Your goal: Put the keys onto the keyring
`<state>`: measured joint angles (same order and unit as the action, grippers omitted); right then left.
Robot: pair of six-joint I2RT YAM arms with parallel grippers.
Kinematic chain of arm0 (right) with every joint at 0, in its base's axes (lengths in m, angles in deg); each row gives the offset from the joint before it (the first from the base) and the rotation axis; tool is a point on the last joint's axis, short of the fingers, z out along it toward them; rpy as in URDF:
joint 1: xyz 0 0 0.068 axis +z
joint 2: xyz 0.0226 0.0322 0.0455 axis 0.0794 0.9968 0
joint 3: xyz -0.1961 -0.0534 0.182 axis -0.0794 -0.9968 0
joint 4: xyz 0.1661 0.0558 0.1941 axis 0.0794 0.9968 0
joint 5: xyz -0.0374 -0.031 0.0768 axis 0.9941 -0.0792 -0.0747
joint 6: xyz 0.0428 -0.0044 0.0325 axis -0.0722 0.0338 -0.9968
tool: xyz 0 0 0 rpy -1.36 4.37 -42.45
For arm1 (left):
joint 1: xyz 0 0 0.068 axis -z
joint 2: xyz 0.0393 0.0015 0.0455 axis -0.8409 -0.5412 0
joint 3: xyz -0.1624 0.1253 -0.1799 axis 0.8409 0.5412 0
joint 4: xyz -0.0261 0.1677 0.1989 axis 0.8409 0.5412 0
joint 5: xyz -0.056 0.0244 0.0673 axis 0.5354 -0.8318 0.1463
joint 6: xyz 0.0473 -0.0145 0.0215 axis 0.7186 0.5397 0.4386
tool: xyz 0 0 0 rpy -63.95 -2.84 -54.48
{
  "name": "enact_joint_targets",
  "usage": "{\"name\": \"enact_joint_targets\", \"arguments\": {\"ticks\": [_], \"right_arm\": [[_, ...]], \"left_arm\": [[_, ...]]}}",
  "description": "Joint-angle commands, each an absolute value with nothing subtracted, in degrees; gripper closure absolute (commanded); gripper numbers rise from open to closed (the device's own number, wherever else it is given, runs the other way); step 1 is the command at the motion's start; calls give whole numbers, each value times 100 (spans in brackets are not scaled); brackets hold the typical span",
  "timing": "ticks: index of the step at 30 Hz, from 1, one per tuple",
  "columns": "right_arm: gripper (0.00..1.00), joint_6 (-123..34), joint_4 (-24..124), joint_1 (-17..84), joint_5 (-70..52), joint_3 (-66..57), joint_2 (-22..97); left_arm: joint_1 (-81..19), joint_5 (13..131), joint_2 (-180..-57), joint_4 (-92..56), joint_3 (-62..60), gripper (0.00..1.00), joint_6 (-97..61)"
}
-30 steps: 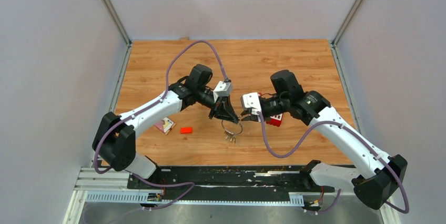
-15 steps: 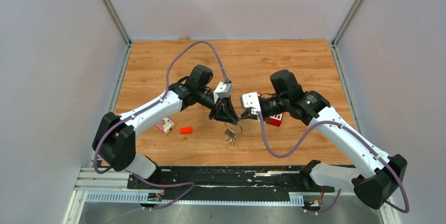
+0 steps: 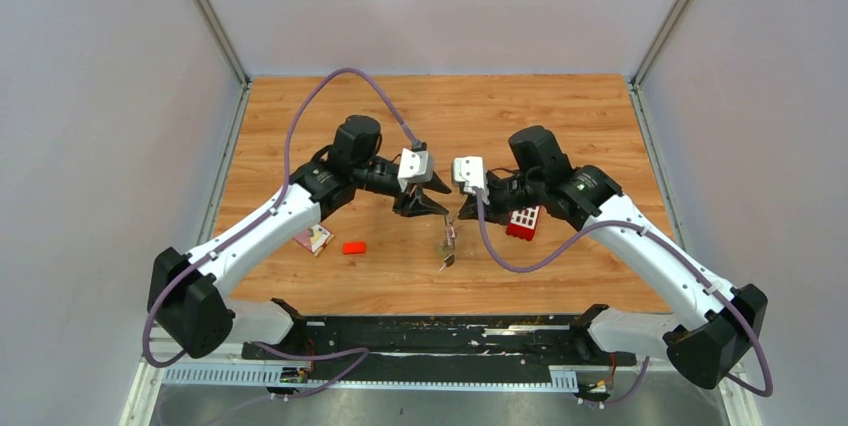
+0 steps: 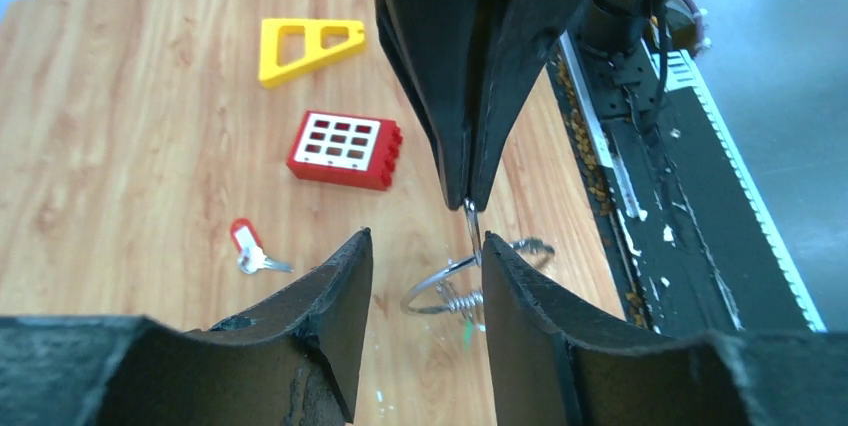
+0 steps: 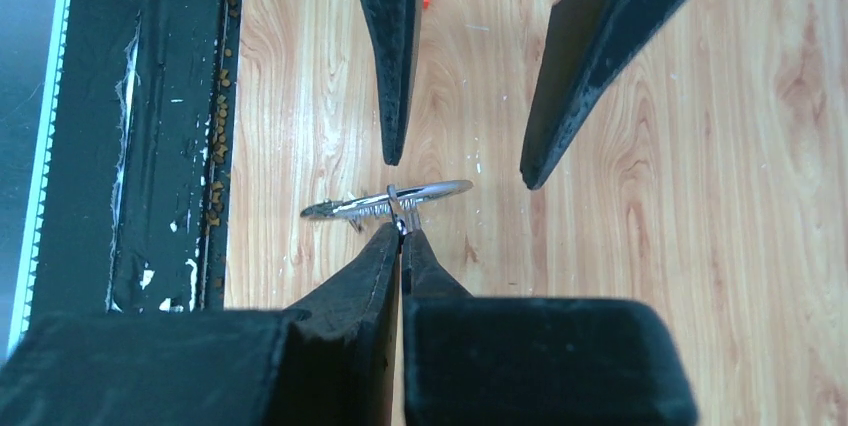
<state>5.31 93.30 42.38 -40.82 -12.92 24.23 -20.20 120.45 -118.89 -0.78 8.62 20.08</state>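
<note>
Your right hand (image 5: pixel 402 234) pinches the thin silver wire keyring (image 5: pixel 440 189) while your left hand (image 4: pixel 425 251) gapes over the wood-grain counter (image 3: pixel 330 116), between plain grey walls (image 3: pixel 450 6).

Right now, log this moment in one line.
left pincer: open | right pincer: shut on keyring | keys: hanging from keyring | red-headed key: on table

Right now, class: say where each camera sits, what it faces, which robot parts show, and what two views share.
Top external: above and behind, looking down on the table; both arms show.
Left wrist: on the left arm, facing the right gripper; own open fingers show.
Right wrist: faces the left gripper; own fingers pinch the keyring.
Wrist views share the keyring.
</note>
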Motion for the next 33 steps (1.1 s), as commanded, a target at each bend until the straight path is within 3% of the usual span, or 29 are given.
{"name": "enact_joint_targets", "arguments": {"ticks": [1, 14, 33], "right_arm": [[100, -8, 9022, 4262, -3894, -928, 2536], [100, -219, 8870, 4263, -3851, -866, 2625], [100, -275, 8794, 4261, -3686, -885, 2568]], "left_arm": [[-2003, 11808, -11661, -844, 1073, 51, 1492], [-1852, 11848, -11849, -1309, 1332, 54, 1093], [-1707, 12009, -12166, -1010, 1225, 81, 1202]]}}
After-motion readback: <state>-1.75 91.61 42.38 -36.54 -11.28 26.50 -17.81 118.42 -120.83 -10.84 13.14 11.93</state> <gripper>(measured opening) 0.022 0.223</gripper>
